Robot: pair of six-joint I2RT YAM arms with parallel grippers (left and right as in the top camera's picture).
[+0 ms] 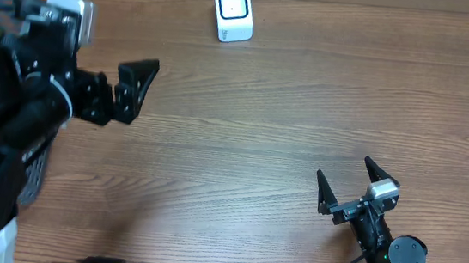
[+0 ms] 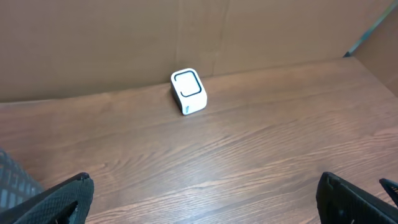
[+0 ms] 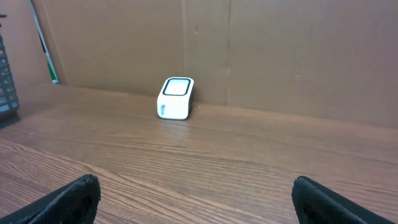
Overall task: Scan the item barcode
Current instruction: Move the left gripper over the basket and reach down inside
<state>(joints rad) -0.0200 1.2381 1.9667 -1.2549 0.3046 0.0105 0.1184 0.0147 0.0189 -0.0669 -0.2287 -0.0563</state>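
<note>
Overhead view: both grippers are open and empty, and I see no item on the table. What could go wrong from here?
1. The left arm hides most of the basket beneath it, so the left gripper would probably reach in half blind.
2. The scanner is small and looks unfixed by the cardboard wall; a nudge might shift or tip it.
3. The right gripper sits far from the scanner, so helping means a long reach.

The small white box-shaped scanner (image 1: 233, 11) stands at the far edge of the brown wooden table (image 1: 263, 108), just before the cardboard wall (image 2: 124, 37). A dark mesh basket (image 1: 34, 173) sits at the left edge.
</note>
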